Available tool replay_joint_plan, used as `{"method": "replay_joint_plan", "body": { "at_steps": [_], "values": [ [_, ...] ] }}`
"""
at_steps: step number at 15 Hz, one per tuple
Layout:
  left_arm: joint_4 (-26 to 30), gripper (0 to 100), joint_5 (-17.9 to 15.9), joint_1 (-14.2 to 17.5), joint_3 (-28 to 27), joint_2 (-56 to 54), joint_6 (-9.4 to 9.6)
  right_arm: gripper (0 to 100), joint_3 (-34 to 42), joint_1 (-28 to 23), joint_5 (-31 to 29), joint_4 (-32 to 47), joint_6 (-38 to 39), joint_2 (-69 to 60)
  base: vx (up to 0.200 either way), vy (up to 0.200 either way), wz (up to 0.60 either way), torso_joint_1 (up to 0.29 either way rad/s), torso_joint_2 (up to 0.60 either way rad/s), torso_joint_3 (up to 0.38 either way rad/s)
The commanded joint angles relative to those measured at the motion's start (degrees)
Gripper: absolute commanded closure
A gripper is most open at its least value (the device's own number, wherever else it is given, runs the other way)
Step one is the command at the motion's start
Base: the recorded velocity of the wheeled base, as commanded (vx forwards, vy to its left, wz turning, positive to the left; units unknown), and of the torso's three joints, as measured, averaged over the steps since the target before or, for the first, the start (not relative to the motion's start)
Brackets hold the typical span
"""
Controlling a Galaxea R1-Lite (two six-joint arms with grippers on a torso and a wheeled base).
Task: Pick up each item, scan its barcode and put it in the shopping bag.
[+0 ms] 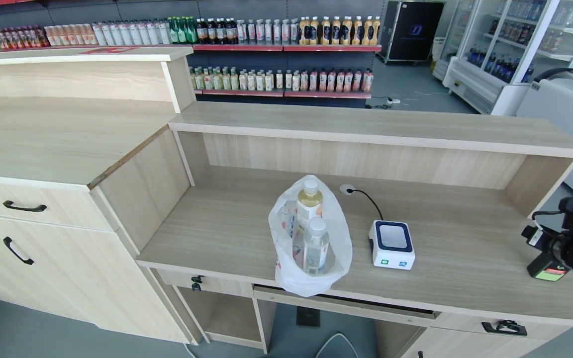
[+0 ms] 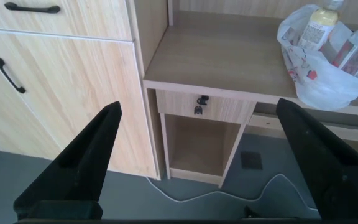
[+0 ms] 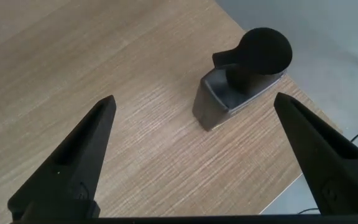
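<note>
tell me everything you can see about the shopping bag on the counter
The shopping bag is thin, translucent white plastic with a few red printed marks, soft and crinkled. It stands upright with its mouth open on the wooden counter, close to the front edge, to the left of the scanner and not touching it. Inside stand a pale yellow bottle and a clear bottle, both white-capped and pressing against its walls. Nothing grips the bag.
</note>
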Motion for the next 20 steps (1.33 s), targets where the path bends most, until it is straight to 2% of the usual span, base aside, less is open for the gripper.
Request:
{"method": "replay_joint_plan", "body": {
  "at_steps": [1, 5, 14, 20],
  "values": [
    [0.0, 0, 0.0, 0.0, 0.0, 0.0, 0.0, 0, -1.0, 0.0, -0.1, -0.7, 0.1, 4.7, 0.0, 0.0, 0.0, 0.0, 0.0, 0.0],
    [0.0, 0, 0.0, 0.0, 0.0, 0.0, 0.0, 0, -1.1, 0.1, 0.0, -0.9, 0.0, 7.2, 0.0, 0.0, 0.0, 0.0, 0.0, 0.0],
    [0.0, 0, 0.0, 0.0, 0.0, 0.0, 0.0, 0, -8.2, 1.7, -0.1, -1.1, -2.8, 11.7, 0.0, 0.0, 0.0, 0.0, 0.0, 0.0],
    [0.0, 0, 0.0, 0.0, 0.0, 0.0, 0.0, 0, -5.2, 3.5, -0.2, -1.1, -4.9, 9.0, 0.0, 0.0, 0.0, 0.0, 0.0, 0.0]
  ]
}}
